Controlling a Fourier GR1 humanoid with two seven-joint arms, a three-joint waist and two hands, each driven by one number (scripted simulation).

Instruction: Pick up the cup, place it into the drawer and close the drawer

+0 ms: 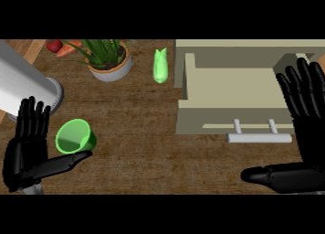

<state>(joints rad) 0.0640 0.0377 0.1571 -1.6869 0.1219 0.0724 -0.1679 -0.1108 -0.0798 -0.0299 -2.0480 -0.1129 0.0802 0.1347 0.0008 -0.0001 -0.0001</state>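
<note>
In the head view, the glossy translucent green cup (75, 135) lies tipped at lower left on the brown wood-grain counter (138, 119), its round mouth facing up-left and its long axis running toward lower right. The matte black left hand (27, 151) is just beside it, fingers straight, thumb near the cup's base. The open beige box-shaped drawer (226, 98), with a pale bar handle (258, 136), sits upper right. The right hand (306, 132) shows at the right edge, fingers straight and spread.
</note>
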